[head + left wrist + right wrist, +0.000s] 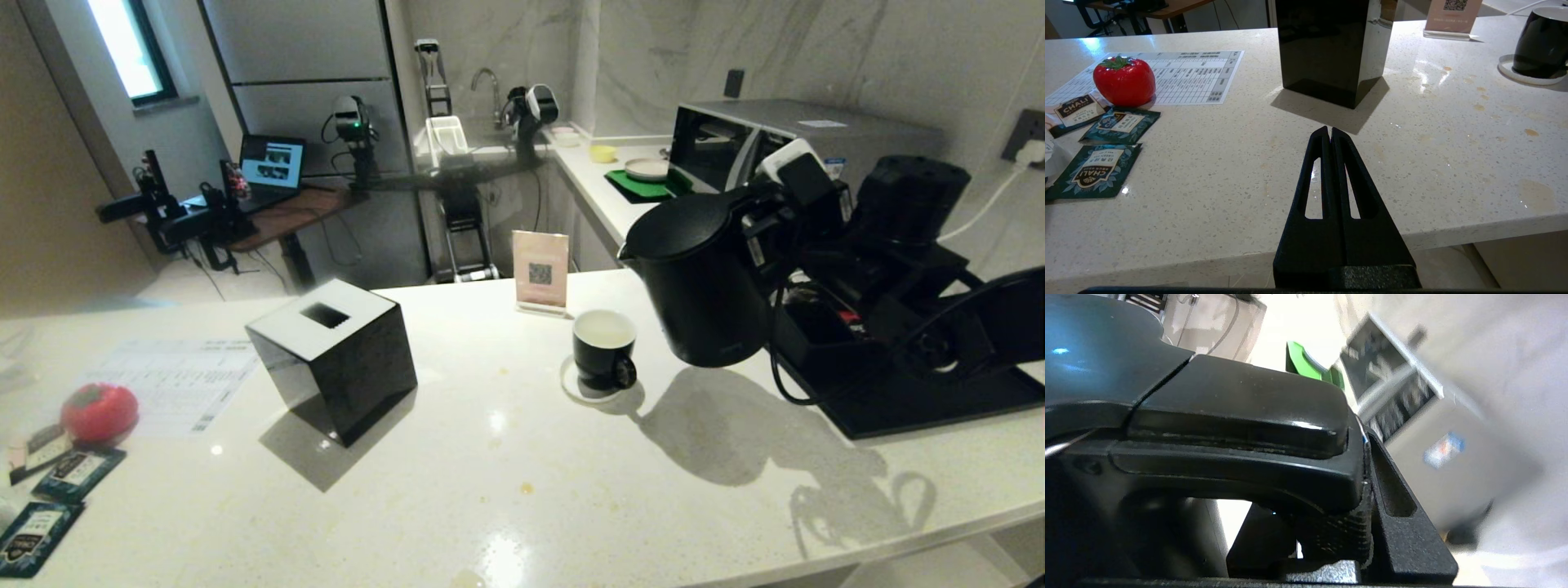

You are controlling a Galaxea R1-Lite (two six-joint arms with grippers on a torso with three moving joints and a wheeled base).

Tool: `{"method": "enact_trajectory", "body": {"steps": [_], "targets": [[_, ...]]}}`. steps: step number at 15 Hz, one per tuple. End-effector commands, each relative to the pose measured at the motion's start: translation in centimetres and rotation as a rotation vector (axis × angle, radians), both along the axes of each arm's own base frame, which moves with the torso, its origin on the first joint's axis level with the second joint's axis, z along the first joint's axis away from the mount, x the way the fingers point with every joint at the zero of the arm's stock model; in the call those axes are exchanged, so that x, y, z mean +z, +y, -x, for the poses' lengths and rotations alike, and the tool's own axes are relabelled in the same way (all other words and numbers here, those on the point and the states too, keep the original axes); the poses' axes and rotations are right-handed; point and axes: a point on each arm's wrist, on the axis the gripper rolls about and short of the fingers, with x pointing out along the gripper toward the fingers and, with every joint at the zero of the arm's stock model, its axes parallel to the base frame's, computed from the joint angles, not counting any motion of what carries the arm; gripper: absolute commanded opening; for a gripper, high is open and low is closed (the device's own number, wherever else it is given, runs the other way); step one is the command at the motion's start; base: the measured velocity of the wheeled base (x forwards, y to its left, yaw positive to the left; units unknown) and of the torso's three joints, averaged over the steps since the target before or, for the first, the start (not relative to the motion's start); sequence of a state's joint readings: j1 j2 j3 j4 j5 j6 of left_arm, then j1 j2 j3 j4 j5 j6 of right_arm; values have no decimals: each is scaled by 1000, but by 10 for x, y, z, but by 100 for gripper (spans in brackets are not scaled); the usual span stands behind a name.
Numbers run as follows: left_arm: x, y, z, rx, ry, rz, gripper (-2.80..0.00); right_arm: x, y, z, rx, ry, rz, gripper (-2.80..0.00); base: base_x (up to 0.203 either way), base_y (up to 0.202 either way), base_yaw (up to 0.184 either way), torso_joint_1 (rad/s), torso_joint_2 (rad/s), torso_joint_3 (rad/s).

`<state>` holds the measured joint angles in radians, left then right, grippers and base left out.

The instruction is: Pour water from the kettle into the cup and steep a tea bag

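Observation:
The matte black kettle (702,286) hangs above the counter just right of the cup (604,347), close to upright, its spout pointing left above the cup. No stream shows. My right gripper (775,220) is shut on the kettle's side handle; in the right wrist view the handle (1229,404) fills the space between the fingers of that gripper (1327,506). The small black cup (1541,43) stands on a white coaster, its pale inside showing. My left gripper (1329,132) is shut and empty at the counter's near edge. The tea bag packets are in view at the left.
A black cube with a slotted white top (335,359) stands mid-counter. At the left lie a red tomato-shaped thing (100,412), dark teal packets (77,472) and a printed sheet (175,384). A QR sign (540,269) stands behind the cup. A black tray (939,400) sits at the right.

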<state>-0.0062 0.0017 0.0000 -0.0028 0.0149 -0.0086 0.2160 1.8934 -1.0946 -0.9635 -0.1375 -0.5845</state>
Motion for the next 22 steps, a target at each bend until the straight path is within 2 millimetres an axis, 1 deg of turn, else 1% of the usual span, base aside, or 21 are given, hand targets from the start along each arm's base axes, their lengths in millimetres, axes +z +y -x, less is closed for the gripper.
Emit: {"method": "enact_trajectory", "body": {"steps": [1,5,8,11,12,14,18,20,22], "targets": [[0,0,0,0,1,1,-280,8,-7,15,-16,-6,-91,-280,0,0,0,0,0,0],[0,0,0,0,1,1,-280,10,-22,28,-97,-3,-250,-280,0,0,0,0,0,0],[0,0,0,0,1,1,-280,9,-40,42,-138,5,-308,-280,0,0,0,0,0,0],[0,0,0,0,1,1,-280,-1,-54,58,-172,32,-364,-280,0,0,0,0,0,0],[0,0,0,0,1,1,-280,-2,-61,63,-192,31,-388,-280,0,0,0,0,0,0],[0,0,0,0,1,1,-280,-6,-71,68,-213,22,-450,-280,0,0,0,0,0,0],[0,0,0,0,1,1,-280,-18,-87,79,-258,-1,-478,-280,0,0,0,0,0,0],[0,0,0,0,1,1,-280,-18,-93,89,-276,-12,-495,-280,0,0,0,0,0,0],[0,0,0,0,1,1,-280,-16,-99,93,-294,-24,-498,-280,0,0,0,0,0,0]]}}
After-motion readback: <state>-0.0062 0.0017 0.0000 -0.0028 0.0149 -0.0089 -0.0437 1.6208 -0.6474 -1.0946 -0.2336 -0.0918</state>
